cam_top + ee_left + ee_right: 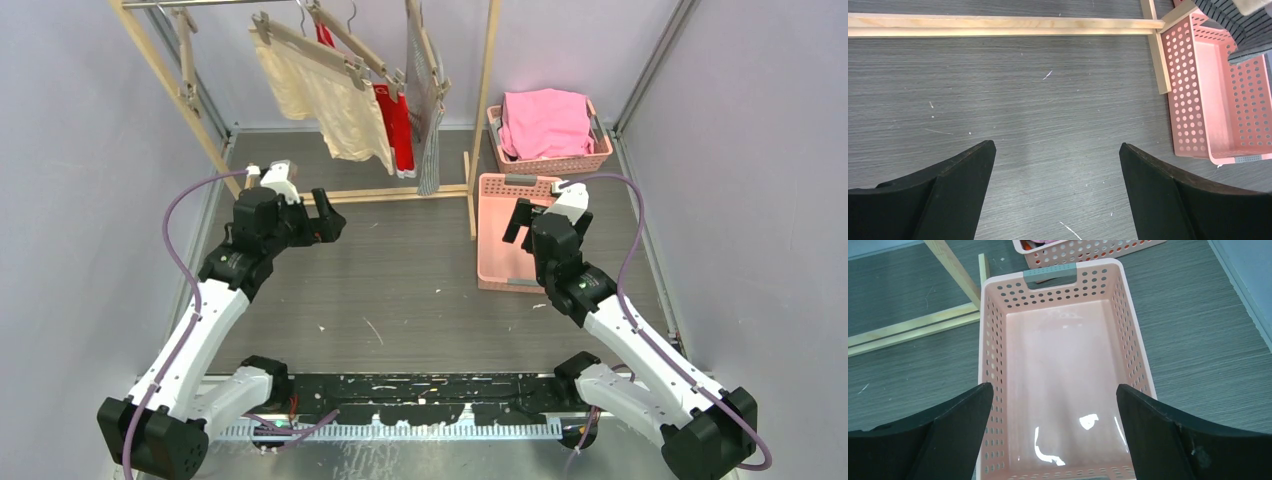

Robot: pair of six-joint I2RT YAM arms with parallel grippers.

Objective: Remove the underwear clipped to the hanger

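While underwear [335, 105] hangs clipped, wooden rack [483, 110], basket [492, 250]

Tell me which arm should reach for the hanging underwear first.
Left, probably. The left pincer, open, sits in front of the cream underwear. The right pincer, also open, hovers over the empty pink basket, beyond the rack's post.

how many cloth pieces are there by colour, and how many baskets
cream underwear: 1
red underwear: 1
grey-striped underwear: 1
pink cloth: 1
pink baskets: 2, the empty basket and the filled basket
total: 6
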